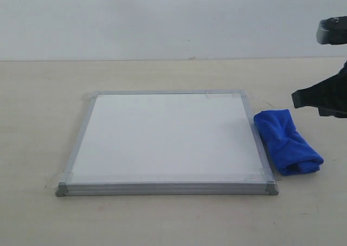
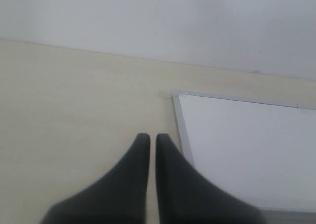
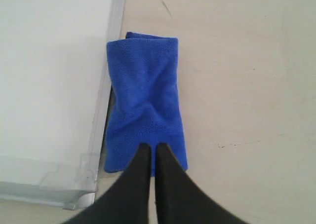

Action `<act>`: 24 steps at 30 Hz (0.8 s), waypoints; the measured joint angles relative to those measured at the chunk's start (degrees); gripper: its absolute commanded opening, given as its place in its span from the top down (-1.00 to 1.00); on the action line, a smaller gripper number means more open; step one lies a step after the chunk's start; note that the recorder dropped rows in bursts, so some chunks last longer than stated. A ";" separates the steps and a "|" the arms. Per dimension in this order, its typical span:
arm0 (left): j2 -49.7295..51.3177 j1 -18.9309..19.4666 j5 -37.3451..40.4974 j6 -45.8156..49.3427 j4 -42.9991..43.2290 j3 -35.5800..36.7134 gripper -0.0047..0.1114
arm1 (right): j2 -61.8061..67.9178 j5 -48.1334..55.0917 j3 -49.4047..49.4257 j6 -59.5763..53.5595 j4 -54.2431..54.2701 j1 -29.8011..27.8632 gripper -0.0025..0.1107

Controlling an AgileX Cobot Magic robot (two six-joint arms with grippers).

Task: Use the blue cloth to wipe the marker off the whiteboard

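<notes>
The whiteboard [image 1: 168,135] lies flat on the table, with a grey frame and taped corners. No red marker line shows on its white surface in any view. The blue cloth [image 1: 287,142] lies folded on the table just beyond the board's right edge, touching the frame. My right gripper [image 1: 297,99] hangs in the air by the cloth's near end. In the right wrist view this gripper [image 3: 152,147] is shut and empty over one end of the cloth [image 3: 145,95]. My left gripper [image 2: 153,137] is shut and empty over bare table beside the board's frame [image 2: 180,130]; it is outside the exterior view.
The beige table [image 1: 38,94] stretches around the board up to a pale wall [image 1: 162,18] at the back. Clear tape [image 3: 64,177] covers the board corner nearest the cloth. Part of the right arm [image 1: 332,32] shows at the exterior view's right edge.
</notes>
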 measured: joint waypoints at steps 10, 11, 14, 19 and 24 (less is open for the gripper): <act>0.00 0.00 0.00 0.00 0.00 0.00 0.84 | -9.00 -0.37 1.83 0.00 0.82 0.00 0.96; 0.00 0.00 0.00 0.00 0.00 0.00 0.84 | -9.19 -0.37 1.88 0.00 0.82 0.00 0.96; 0.00 0.00 0.00 0.00 0.00 0.00 0.84 | -12.63 -0.48 2.20 0.00 0.82 0.00 0.96; 0.00 0.00 0.00 0.00 0.00 0.00 0.84 | -27.08 -1.37 2.34 0.00 0.72 0.00 0.96; 0.00 0.00 0.00 0.00 0.00 0.00 0.84 | -39.23 -13.37 10.49 0.00 -0.54 0.00 0.96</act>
